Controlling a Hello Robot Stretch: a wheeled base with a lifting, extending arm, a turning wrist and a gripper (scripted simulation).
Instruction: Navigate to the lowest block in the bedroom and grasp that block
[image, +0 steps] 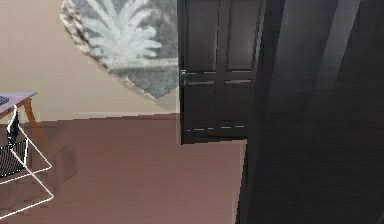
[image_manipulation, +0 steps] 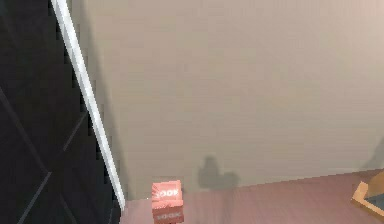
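A small red block (image_manipulation: 166, 197) sits on the floor (image_manipulation: 285, 205) by a beige wall (image_manipulation: 240, 90), near a dark door (image_manipulation: 40, 130); the gripper's state cannot be told.

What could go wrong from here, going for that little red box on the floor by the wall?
The red box sits low against the wall, right beside a dark door; reaching in might bump either. Ahead, a large dark panel stands close, so turning the base may scrape it.
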